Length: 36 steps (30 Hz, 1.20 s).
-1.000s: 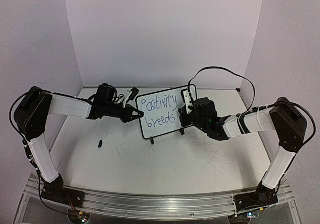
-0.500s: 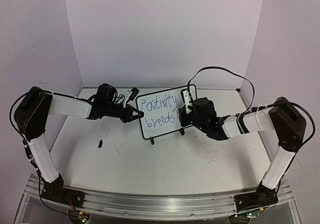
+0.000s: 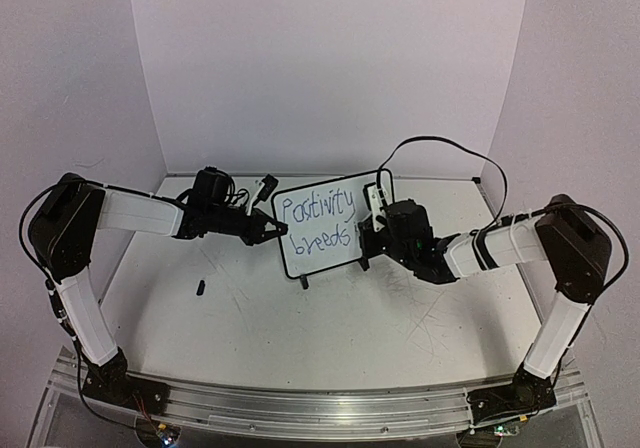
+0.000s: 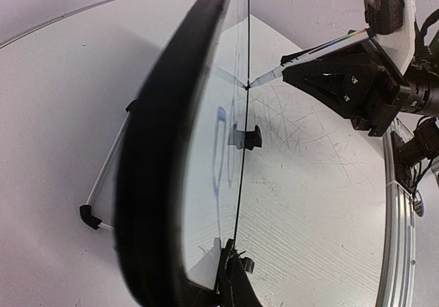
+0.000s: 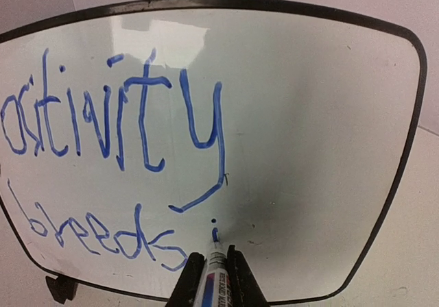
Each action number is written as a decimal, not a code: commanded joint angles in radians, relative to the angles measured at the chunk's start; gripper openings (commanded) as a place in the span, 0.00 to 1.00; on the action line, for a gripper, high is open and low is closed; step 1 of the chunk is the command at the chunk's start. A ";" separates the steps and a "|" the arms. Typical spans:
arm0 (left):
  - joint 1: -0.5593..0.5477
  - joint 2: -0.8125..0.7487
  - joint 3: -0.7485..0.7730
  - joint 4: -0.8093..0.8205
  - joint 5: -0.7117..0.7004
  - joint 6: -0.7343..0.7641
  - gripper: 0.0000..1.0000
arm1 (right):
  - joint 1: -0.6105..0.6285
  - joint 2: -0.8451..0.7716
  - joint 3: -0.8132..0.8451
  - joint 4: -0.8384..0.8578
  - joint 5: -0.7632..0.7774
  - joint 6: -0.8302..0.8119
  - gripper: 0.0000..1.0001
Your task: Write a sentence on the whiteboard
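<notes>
As whiteboard (image 5: 315, 129) stays put, marker (image 5: 214, 273) edges slightly left.

The whiteboard (image 3: 320, 226) blocks mid-table, left gripper (image 3: 275, 231) at its 9 o'clock, right gripper (image 3: 364, 238) at 3 — your free table (image 3: 330, 328) lies at 6, one small black piece (image 3: 200, 288) at 8.

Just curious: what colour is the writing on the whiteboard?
Blue writing; clearest in the right wrist view.

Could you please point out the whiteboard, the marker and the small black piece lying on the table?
whiteboard (image 5: 309, 115): right wrist view, bare white surface on its right half.
marker (image 5: 214, 273): right wrist view, barrel just behind the tip.
small black piece (image 3: 200, 288): top external view, its middle.
</notes>
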 commanded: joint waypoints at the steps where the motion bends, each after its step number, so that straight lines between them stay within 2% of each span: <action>1: 0.032 0.033 -0.009 -0.069 -0.300 0.116 0.00 | -0.003 0.028 -0.020 -0.002 0.011 0.026 0.00; 19: 0.032 0.028 -0.012 -0.071 -0.303 0.117 0.00 | 0.007 0.079 -0.019 0.019 -0.035 0.047 0.00; 32: 0.032 0.033 -0.012 -0.071 -0.303 0.116 0.00 | -0.004 -0.118 -0.085 0.035 -0.043 0.060 0.00; 36: 0.032 0.032 -0.012 -0.071 -0.303 0.117 0.00 | -0.029 -0.124 -0.080 0.027 -0.037 0.039 0.00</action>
